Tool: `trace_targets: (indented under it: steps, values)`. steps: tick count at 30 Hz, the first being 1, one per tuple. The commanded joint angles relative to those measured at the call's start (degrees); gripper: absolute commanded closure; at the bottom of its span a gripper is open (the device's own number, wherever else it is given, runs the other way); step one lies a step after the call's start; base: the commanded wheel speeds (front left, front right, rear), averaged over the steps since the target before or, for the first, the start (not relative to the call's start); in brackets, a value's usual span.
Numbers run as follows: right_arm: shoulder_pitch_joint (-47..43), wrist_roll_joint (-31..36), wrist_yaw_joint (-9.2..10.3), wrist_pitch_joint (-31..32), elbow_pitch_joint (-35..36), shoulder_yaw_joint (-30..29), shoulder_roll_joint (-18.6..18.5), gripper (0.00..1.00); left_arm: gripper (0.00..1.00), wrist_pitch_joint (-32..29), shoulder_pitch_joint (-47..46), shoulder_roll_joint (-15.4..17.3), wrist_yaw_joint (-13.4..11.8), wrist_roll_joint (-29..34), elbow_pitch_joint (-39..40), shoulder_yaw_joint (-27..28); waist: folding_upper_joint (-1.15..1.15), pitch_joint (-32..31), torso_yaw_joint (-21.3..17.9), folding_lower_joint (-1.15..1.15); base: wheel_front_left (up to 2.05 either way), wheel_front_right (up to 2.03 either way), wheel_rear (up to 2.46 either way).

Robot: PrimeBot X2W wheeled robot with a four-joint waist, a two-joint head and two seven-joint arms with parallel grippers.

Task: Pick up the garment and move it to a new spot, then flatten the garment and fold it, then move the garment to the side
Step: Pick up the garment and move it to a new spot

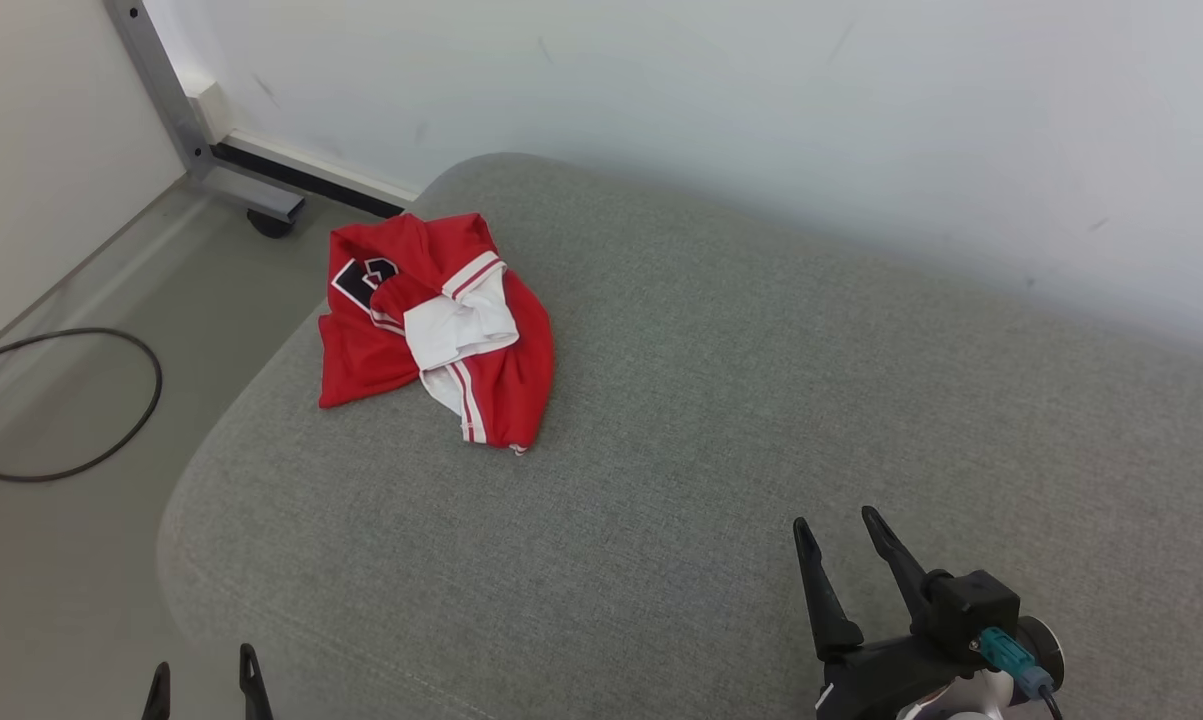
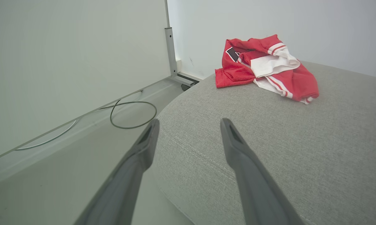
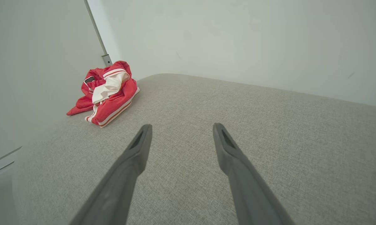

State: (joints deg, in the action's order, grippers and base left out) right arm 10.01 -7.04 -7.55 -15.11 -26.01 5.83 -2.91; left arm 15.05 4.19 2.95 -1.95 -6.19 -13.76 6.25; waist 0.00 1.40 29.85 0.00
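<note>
Garment [image 1: 431,330] and fingers stood well apart, and that gap was what the coming pickup turned on. The red jersey, with white panels and striped trim, lay crumpled in a heap on the far left part of the grey cushion [image 1: 761,400], close to the cushion's left edge and near the wall behind. In the head view its longer run went on a slant, from the black patch at the far left down to the striped hem at the near right. The left gripper [image 1: 204,657] hovered at the cushion's near left edge, fingers spread wide with nothing between them; the heap lay ahead of it and somewhat to its right. The right gripper [image 1: 834,516] stood over the near right of the cushion, likewise parted and empty, with the heap ahead and far off to its left. By that lie the left arm looked the nearer. A dark cable [image 1: 157,380] looped on the floor left of the cushion.
</note>
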Motion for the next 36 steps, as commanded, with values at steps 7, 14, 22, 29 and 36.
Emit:
trace_targets:
  steps: [7, 14, 22, 29, 36]
  values:
    - [-0.3, 0.9, 0.14, 0.0, 0.1, -0.2, 0.0, 0.00, 0.00, 0.2, -0.2, -0.1, 0.7, -1.8, -0.6, -0.8, 0.00, 1.0, 0.4, 0.00, 0.00, 0.00, 0.00]
    - [-0.7, 2.2, 0.14, 0.0, 2.0, -1.0, 0.0, 0.00, 0.00, 0.2, -4.3, -0.1, 3.8, -3.9, -3.5, 1.0, 0.00, 2.9, -1.9, 0.00, 0.00, 0.00, 0.00]
    - [1.6, 2.1, 0.14, 0.0, 4.6, -0.7, -2.7, 0.00, 0.00, 0.2, -13.5, 0.7, 7.7, -2.9, -6.9, 4.2, 0.00, 8.2, -7.1, 0.00, 0.00, 0.00, 0.00]
    - [4.2, 1.1, 0.14, 0.0, 8.8, -0.1, -6.1, 0.00, 0.00, 0.2, -26.3, 5.4, 9.4, -4.3, -11.4, 2.3, 0.00, 13.9, -11.7, 0.00, 0.00, 0.00, 0.00]
    - [6.5, 0.4, 0.14, 0.0, 11.9, 0.0, -9.7, 0.00, 0.00, -0.2, -38.7, 12.6, 9.3, -9.8, -19.8, -5.8, 0.00, 19.6, -16.4, 0.00, 0.00, 0.00, 0.00]
